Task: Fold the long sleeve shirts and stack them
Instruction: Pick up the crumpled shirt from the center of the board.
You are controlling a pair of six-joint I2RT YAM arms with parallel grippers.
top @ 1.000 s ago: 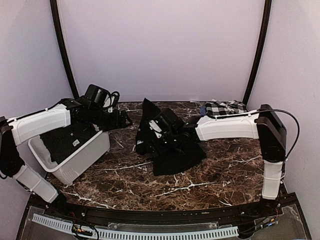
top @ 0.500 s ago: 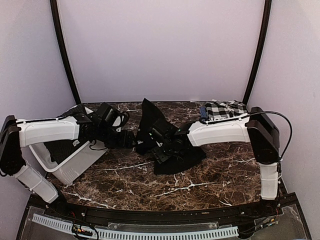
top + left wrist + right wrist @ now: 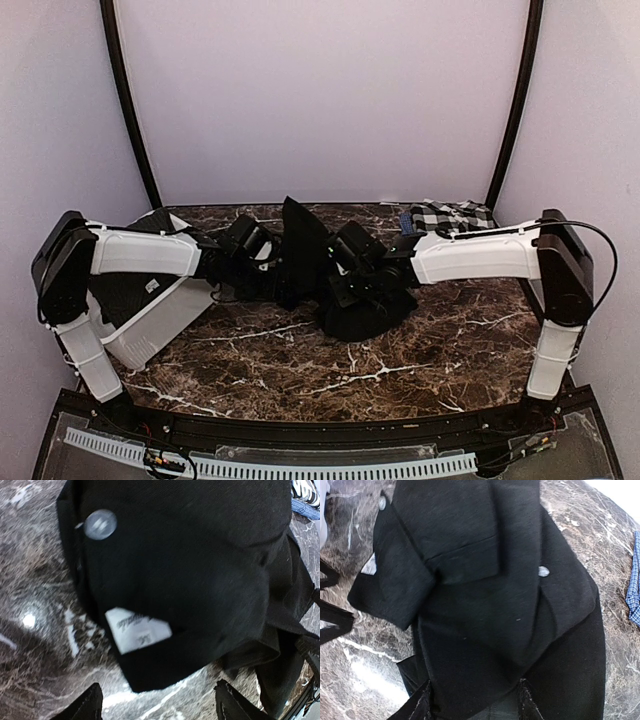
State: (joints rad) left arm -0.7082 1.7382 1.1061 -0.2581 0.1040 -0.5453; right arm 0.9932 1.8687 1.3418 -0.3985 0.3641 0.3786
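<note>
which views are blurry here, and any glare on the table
Left wrist: soft with motion blur, the white neck label on the black shirt unreadable, a glare spot on the marble table. Right wrist: sharper, weave visible, a pale sheen on the marble lower left. Top external: sharp and evenly lit, but the shirt's folds sink into black.

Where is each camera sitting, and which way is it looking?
Top camera: high behind the arms, looking down and forward over the marble table; the left arm and right arm both show.
Left wrist camera: on the left arm, looking down at the black shirt and its white label; the left fingers poke in at the bottom.
Right wrist camera: on the right arm, looking down at the same shirt; the right fingers show at the bottom.
Shared: both wrist views catch the shirt and its label.
</note>
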